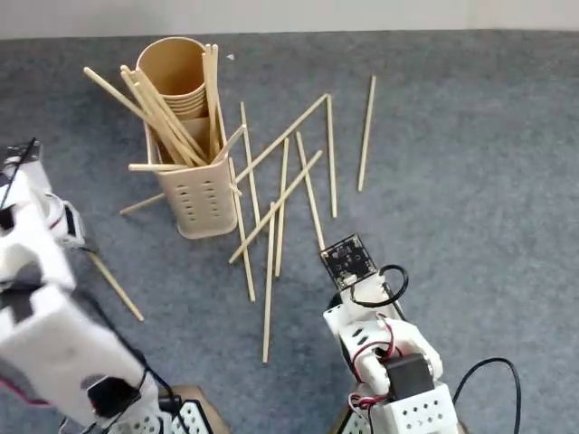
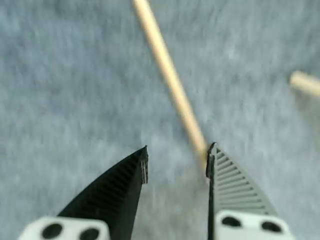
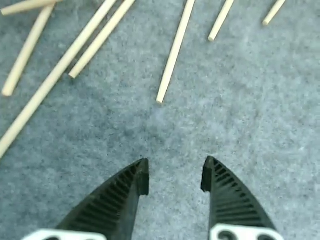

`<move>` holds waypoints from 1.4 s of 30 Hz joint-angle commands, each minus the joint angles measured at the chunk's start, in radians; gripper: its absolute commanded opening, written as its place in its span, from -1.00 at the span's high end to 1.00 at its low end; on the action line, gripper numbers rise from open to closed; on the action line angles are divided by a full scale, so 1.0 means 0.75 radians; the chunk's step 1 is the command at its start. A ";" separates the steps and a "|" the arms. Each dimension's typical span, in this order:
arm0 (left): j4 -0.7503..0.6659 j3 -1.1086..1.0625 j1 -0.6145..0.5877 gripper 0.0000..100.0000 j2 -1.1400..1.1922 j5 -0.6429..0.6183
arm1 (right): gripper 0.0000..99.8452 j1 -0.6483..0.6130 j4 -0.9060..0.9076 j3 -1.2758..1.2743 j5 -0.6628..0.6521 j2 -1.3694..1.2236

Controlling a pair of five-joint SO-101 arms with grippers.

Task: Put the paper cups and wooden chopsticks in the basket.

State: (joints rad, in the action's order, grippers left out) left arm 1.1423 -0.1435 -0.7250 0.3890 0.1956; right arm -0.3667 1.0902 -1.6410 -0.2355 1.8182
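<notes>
Soft, even light (faint shadows).

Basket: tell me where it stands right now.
In the high view the basket stands at the table's far left, holding stacked paper cups and several chopsticks, with loose chopsticks scattered just to its right.

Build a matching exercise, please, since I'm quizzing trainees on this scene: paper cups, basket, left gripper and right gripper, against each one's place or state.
1 paper cups
2 basket
3 left gripper
4 right gripper

A open, a chopstick ending by one finger
B open over bare carpet
C stacked in the basket
D standing on the carpet, chopsticks sticking out

Pairs: 1-C, 2-D, 3-A, 4-B
</notes>
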 commanded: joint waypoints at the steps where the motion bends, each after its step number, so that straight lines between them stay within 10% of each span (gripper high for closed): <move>1: -0.039 0.013 0.021 0.71 0.054 -0.014 | 0.64 0.011 -0.021 -0.030 -0.008 0.019; 12: -0.004 0.298 -0.032 0.97 0.148 -0.008 | 0.64 0.011 -0.021 -0.030 -0.008 0.019; 21: 0.479 1.165 -0.105 0.99 -0.050 -0.016 | 0.64 0.011 -0.024 -0.030 -0.010 0.019; 28: 0.833 1.942 0.242 0.99 -0.255 -0.018 | 0.64 0.011 -0.024 -0.030 -0.010 0.019; 36: 0.601 2.147 0.832 0.99 -0.373 -0.080 | 0.64 0.011 -0.024 -0.030 -0.012 0.019; 42: 0.524 2.094 0.948 0.99 -0.226 -0.178 | 0.64 0.011 -0.024 -0.030 -0.012 0.019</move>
State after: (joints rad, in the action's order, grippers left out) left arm 1.5766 1.4185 -0.0391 0.1956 0.1143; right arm -0.3667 1.0902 -1.6410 -0.2355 1.8182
